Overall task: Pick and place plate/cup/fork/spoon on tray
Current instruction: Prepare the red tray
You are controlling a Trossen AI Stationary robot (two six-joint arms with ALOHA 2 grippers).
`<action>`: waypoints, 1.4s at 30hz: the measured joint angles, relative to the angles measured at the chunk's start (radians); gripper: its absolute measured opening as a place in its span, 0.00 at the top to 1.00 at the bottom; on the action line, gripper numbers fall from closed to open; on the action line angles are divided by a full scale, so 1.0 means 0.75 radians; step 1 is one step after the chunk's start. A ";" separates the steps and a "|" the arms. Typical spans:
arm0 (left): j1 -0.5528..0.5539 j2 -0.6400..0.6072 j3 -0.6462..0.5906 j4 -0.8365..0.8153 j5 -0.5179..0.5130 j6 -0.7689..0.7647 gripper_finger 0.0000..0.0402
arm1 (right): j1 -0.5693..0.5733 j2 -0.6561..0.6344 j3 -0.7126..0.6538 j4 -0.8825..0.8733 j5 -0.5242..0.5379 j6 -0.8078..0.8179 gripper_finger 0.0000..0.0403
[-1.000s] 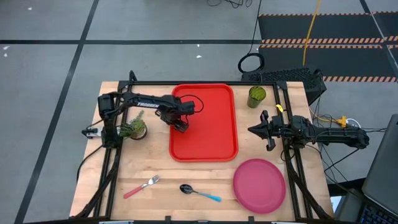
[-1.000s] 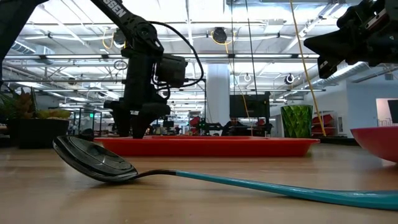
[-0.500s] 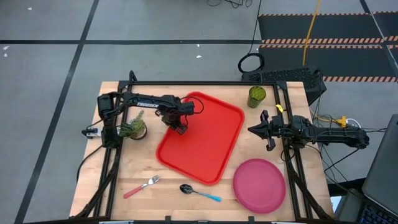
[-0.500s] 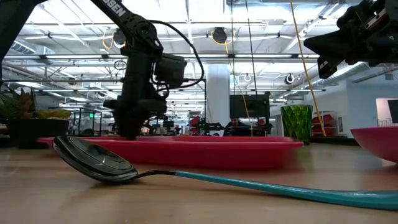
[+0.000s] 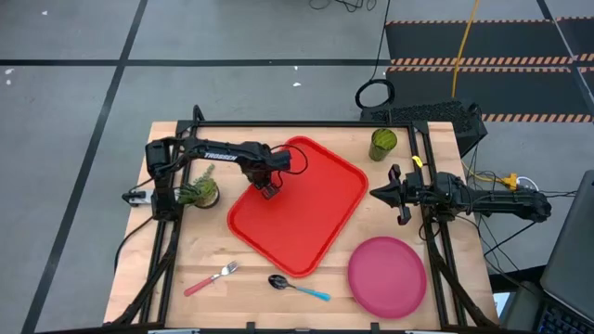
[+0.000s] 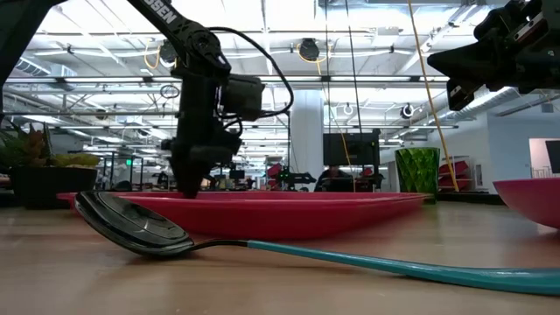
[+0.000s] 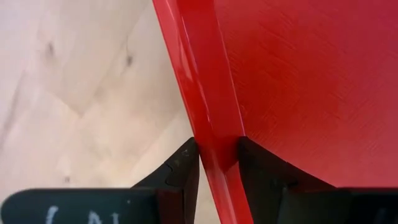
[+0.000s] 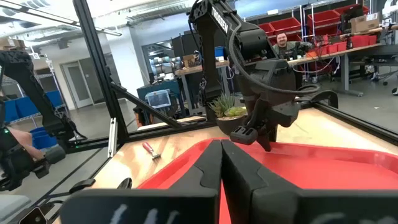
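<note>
The left end effector (image 5: 270, 190) is clenched on the rim of the tray (image 5: 311, 218), its 2 fingers (image 7: 180, 168) pinching the raised edge on the tray's 10 o'clock side, so the red tray sits skewed across the middle of the tabletop (image 5: 186, 269). The right end effector (image 5: 401, 196) hangs above the tabletop at the tray's 3 o'clock, fingers pressed together on nothing. None of the 4 pieces is on the tray yet: the cup (image 5: 382, 144) stands off its 1 o'clock corner, the plate (image 5: 387, 276) lies at 5 o'clock, the spoon (image 5: 297, 286) is just beside the tray's 6 o'clock corner, and the fork (image 5: 211, 277) is near 7 o'clock. To my eye, sliding the tray well means keeping the pinch square, dragging it flat and slowly, and watching that lower corner so it does not shove the spoon, nor the opposite side the potted plant (image 5: 200, 192).
</note>
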 joint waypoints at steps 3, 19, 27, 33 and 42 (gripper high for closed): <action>0.000 0.001 0.000 0.045 -0.018 0.048 0.74 | 0.000 0.000 0.000 0.000 0.000 0.000 1.00; 0.015 0.002 0.000 0.230 -0.018 0.559 0.74 | 0.000 0.000 0.000 -0.001 0.000 0.000 1.00; 0.034 0.006 -0.002 0.339 -0.070 0.647 0.74 | 0.000 0.000 0.000 0.000 0.000 0.000 1.00; 0.048 0.008 -0.004 0.438 -0.079 0.834 0.74 | 0.000 0.000 0.000 -0.001 0.001 -0.023 1.00; 0.047 0.007 -0.004 0.625 -0.130 1.212 0.75 | 0.000 0.000 0.000 -0.001 0.001 -0.046 1.00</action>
